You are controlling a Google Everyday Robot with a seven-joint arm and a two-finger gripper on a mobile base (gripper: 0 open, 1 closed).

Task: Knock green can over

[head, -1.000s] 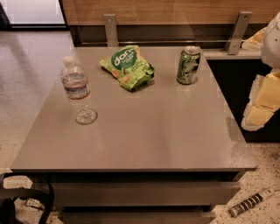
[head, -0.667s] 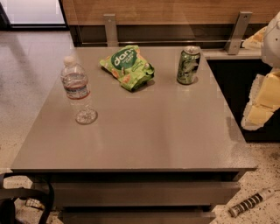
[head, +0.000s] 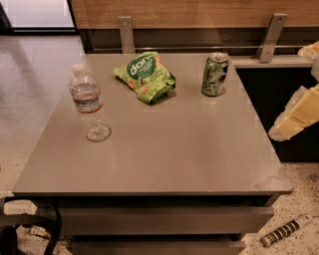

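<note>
The green can [head: 214,74] stands upright near the far right corner of the tabletop [head: 174,149], right of the green snack bag [head: 145,77]. The claw [head: 295,115] hangs beyond the right edge, apart from the can; it is fully open

Overall light: I see even, moderate indoor light falling from above.
Brightest zone: the floor [head: 37,15] at upper left washes out to near white.
Glare: the table top [head: 174,149] carries a broad pale sheen.
Shadows: short and soft, close beside the green can [head: 214,74] and snack bag [head: 145,75]; deep dark under the table.
Gripper [head: 294,117]: at the right edge, beside the table, its pale casing brightly lit.
</note>
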